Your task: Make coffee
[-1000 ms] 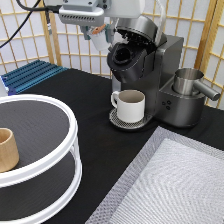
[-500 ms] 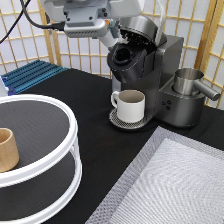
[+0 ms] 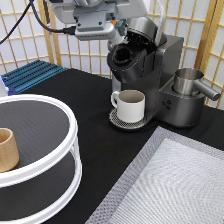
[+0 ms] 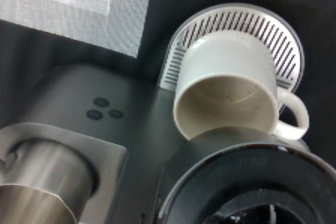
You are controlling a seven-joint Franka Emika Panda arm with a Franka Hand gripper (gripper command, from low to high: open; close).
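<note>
**A:** Up at the top of the exterior view, just left of centre, is that your hand?

**B:** Yes. I am holding my gripper (image 3: pixel 116 31) right beside the coffee maker's (image 3: pixel 155 75) raised lid (image 3: pixel 145 27), above and just left of the open brew chamber (image 3: pixel 121 55). My fingers are grasping something.

**A:** And the coffee pod?

**B:** It is in my gripper's fingers. It is not lying on the black table (image 3: pixel 90 100), and the chamber is reading only as a dark round opening from the exterior view. My wrist camera is looking down past the chamber's dark rim (image 4: pixel 247 190), and no orange-and-white foil is showing there.

**A:** What is looking done?

**B:** The white mug (image 3: pixel 131 105) is standing empty on the round drip grate (image 3: pixel 120 121) under the spout. The lid is standing open, so I am judging the work to be at the loading stage. Closing and brewing are not yet done.

**A:** Anything else around?

**B:** A metal pitcher (image 3: pixel 187 82) is sitting at the machine's right, and a tan wooden cup (image 3: pixel 7 149) is resting on the white tiered stand (image 3: pixel 55 165) at lower left, well apart from me.
</note>
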